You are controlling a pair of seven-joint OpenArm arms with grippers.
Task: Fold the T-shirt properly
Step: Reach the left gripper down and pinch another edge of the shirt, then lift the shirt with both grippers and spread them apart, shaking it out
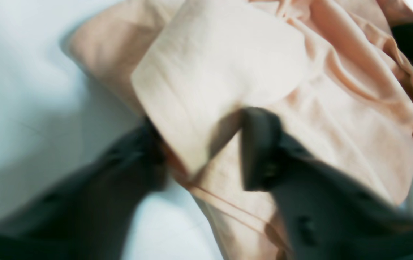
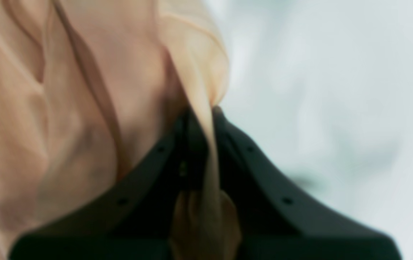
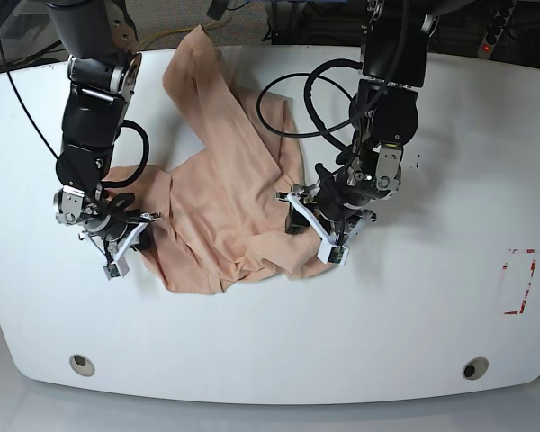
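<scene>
The peach T-shirt [image 3: 225, 207] lies crumpled on the white table [image 3: 432, 297], one part stretching toward the back edge. My left gripper [image 3: 308, 229] is at the shirt's left edge. In the left wrist view its blurred black fingers [image 1: 260, 148] stand apart, astride a folded flap of the T-shirt [image 1: 228, 72], with cloth between them; the left gripper [image 1: 202, 144] is open. My right gripper [image 3: 130, 241] is at the shirt's right edge. In the right wrist view the right gripper [image 2: 201, 115] is shut on a thin pinch of the T-shirt [image 2: 83, 90], which drapes off to the left.
Black cables [image 3: 288, 99] loop over the back of the shirt beside the right arm. A red-outlined rectangle [image 3: 519, 281] marks the table's right side. Two round holes [image 3: 81, 364] [image 3: 473, 368] sit near the front edge.
</scene>
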